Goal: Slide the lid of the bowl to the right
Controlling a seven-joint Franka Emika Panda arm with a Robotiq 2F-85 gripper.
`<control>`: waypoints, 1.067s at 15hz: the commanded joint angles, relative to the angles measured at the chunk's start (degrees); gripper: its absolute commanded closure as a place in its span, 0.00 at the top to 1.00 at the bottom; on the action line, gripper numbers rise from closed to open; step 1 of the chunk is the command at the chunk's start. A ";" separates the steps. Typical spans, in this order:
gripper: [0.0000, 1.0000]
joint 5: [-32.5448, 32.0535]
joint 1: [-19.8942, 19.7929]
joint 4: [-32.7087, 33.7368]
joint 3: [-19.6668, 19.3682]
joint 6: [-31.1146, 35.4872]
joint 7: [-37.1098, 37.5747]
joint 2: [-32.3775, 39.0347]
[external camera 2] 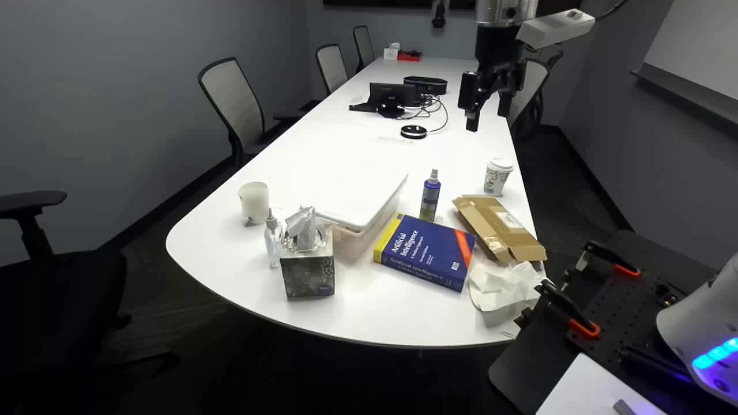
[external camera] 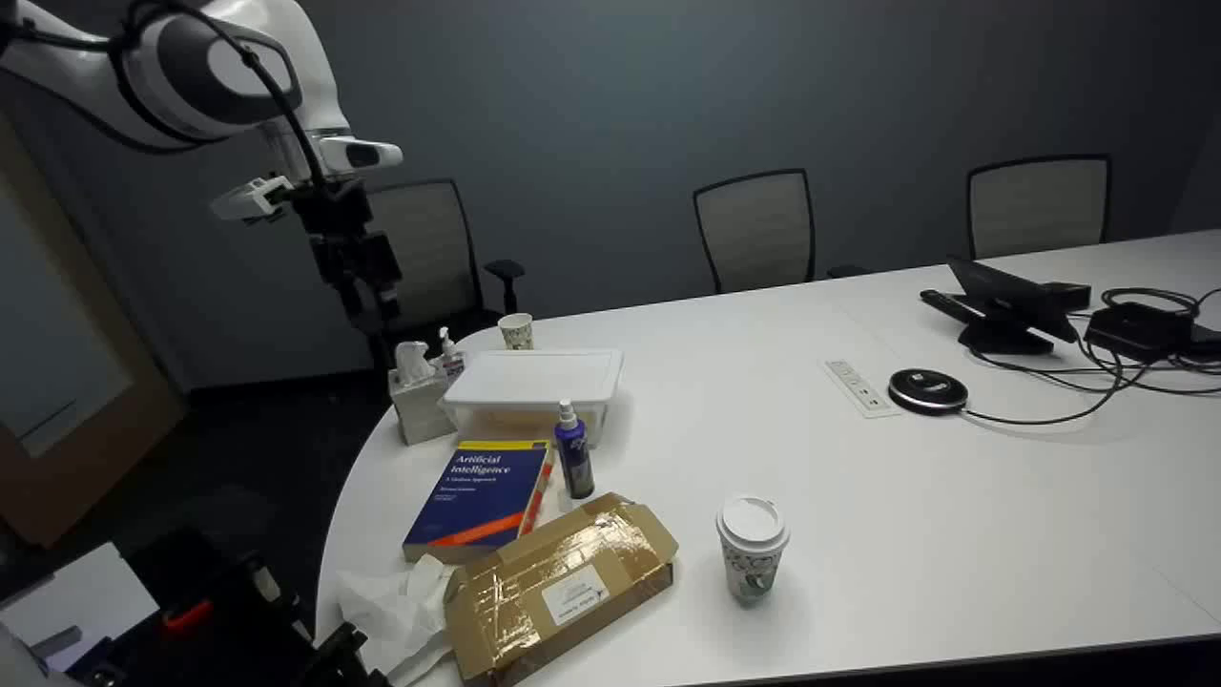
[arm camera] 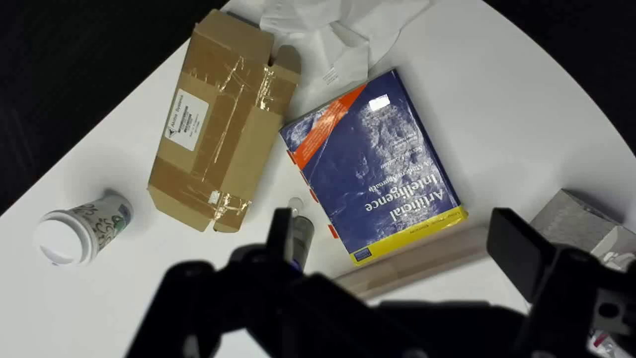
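Observation:
The white rectangular lid (external camera: 534, 375) lies flat on top of the low, translucent white bowl (external camera: 506, 420). In an exterior view the lid (external camera 2: 354, 196) also covers the bowl (external camera 2: 376, 223). In the wrist view part of the lid (arm camera: 457, 284) and the bowl's side wall (arm camera: 412, 266) show beyond the book; the rest is hidden behind my gripper. My gripper (arm camera: 392, 221) is open and empty, its fingers wide apart. It hangs high above the table, apart from the lid, in both exterior views (external camera: 372, 298) (external camera 2: 489, 117).
A blue book (external camera: 482, 496) and a purple spray bottle (external camera: 574, 458) stand close to the bowl's side. A tissue box (external camera 2: 308, 274), a sanitizer bottle (external camera 2: 272, 239) and a paper cup (external camera 2: 254, 203) are at its end. A cardboard box (external camera: 563, 587) and a lidded cup (external camera: 752, 549) lie farther off.

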 commanded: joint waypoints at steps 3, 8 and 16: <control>1.00 -0.22 0.79 0.07 -0.77 -0.11 0.15 0.04; 1.00 -2.15 2.20 3.65 0.75 2.36 -1.08 5.44; 1.00 -14.09 7.98 17.58 1.88 15.22 3.36 27.00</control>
